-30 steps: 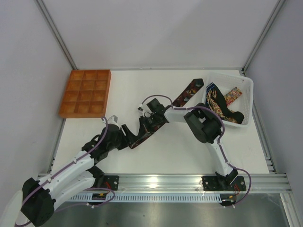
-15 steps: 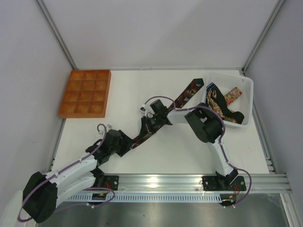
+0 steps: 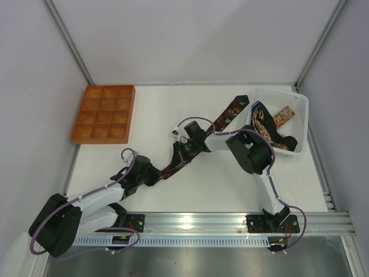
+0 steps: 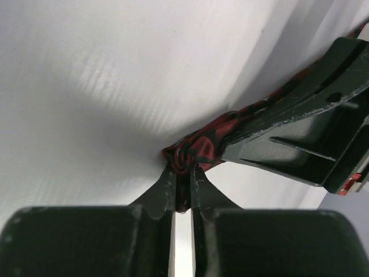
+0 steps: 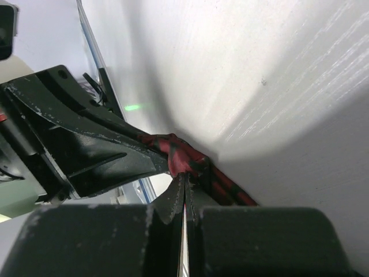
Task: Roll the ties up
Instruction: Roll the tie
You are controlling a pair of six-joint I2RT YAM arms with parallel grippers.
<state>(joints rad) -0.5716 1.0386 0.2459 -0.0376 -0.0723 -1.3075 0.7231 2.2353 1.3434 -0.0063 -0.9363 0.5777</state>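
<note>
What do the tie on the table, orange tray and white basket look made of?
The tie looks like soft fabric: it bunches into folds. The orange tray seems rigid matte plastic, possibly wood, with square compartments. The white basket is likely thin plastic.

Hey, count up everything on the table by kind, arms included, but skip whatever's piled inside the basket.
orange tray: 1
white basket: 1
loose tie: 1
robot arms: 2, left arm and right arm
Total: 5
</note>
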